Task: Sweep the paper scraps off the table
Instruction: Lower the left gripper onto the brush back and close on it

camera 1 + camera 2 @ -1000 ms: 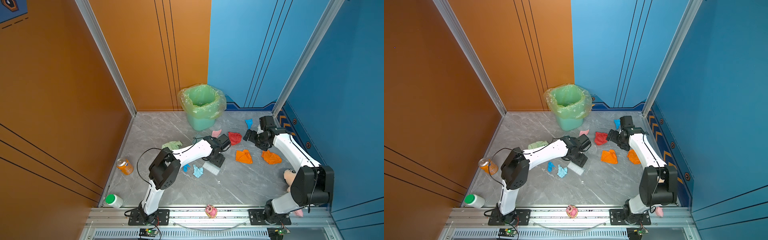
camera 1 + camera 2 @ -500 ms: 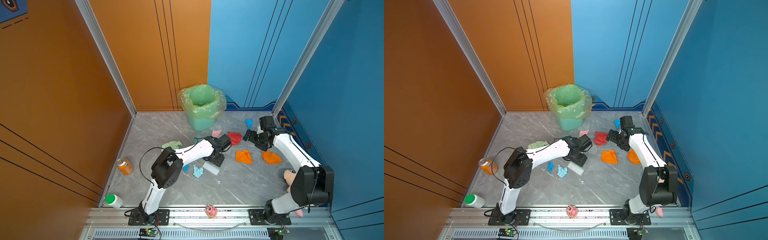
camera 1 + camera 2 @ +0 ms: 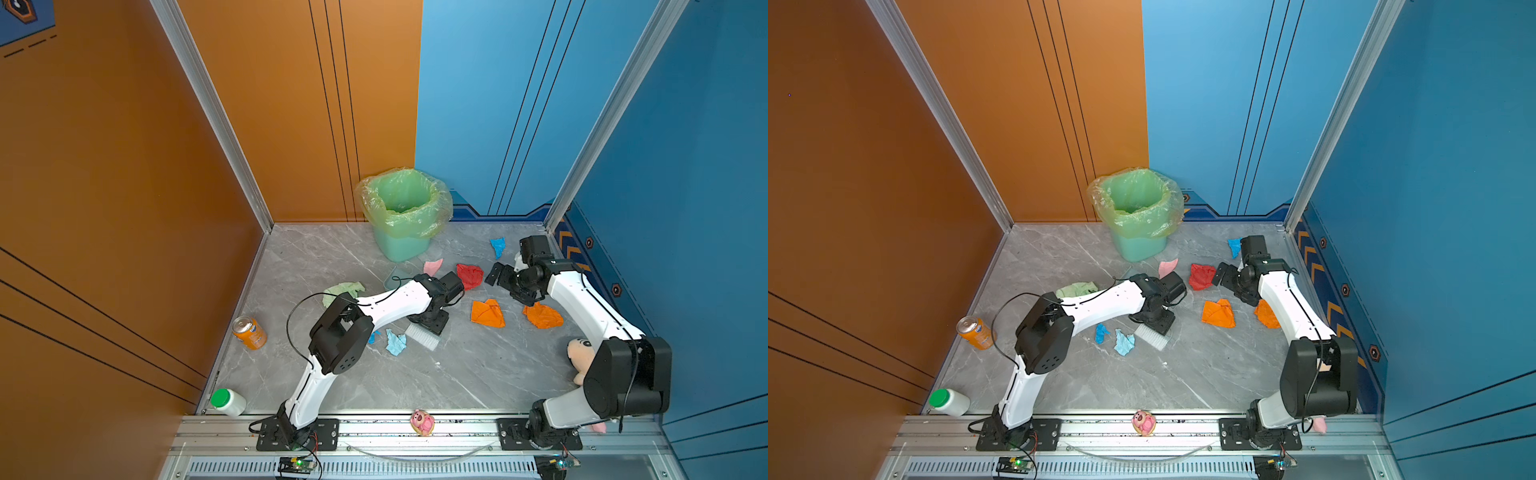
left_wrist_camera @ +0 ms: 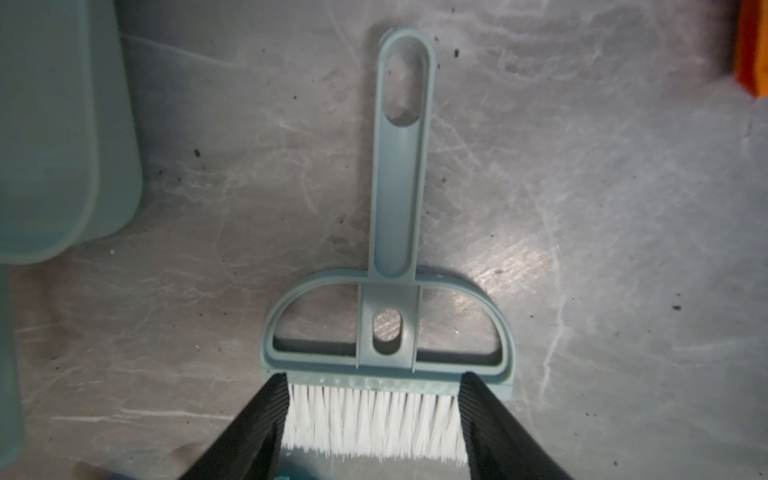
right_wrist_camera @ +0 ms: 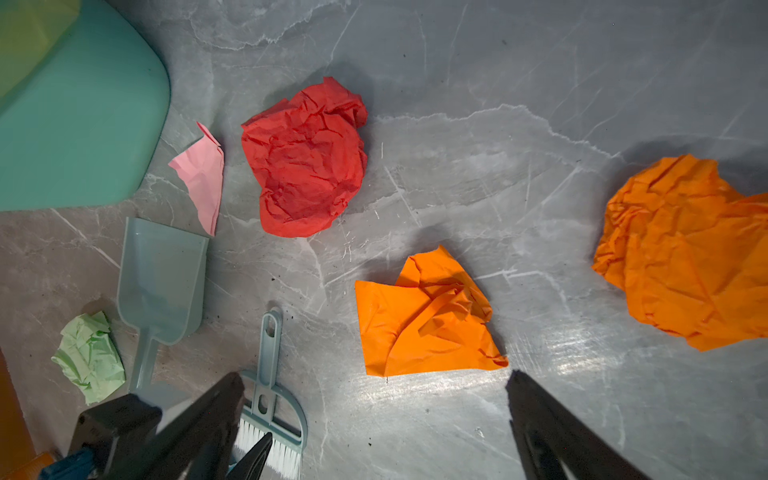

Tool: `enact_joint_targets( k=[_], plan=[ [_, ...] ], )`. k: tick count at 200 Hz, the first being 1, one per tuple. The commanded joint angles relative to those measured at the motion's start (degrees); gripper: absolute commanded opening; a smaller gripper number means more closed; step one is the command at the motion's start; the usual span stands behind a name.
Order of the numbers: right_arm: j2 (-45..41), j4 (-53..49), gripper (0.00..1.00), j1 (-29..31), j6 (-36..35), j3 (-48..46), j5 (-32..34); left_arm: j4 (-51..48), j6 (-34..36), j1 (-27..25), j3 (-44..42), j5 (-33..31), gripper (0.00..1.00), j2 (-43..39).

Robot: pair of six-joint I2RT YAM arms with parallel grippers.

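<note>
Eight scraps (image 3: 487, 313) loose on table (image 3: 457, 374), mostly between arms, none swept yet. Left gripper (image 4: 374, 377) straddles brush (image 4: 390, 332) at bristles, I judge to lift it; cannot tell if pinching. Right gripper (image 5: 376, 376) spread wide above orange scrap, likely waiting. Can (image 3: 249, 332) label unreadable.

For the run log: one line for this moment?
left gripper: astride brush bristles, grip unclear | right gripper: open, empty | paper scraps: unswept on table
</note>
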Motion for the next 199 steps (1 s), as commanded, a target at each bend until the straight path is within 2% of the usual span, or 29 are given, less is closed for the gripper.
enact_joint_targets(
  k=[1,155,199],
  plan=[
    [-1.4,-0.9,1.00,-0.4,0.1,-0.8,0.3,-1.9,-0.1,-0.5,2.0,1.1,0.65,1.4],
    [0.2,-0.9,1.00,-0.5,0.1,-0.1,0.3,-2.9,0.2,-0.6,2.4,0.6,0.58,3.6],
    [0.3,-0.9,1.00,-0.6,0.1,-0.1,0.3,-4.9,0.6,-0.6,1.9,-4.1,0.52,4.2]
  ],
)
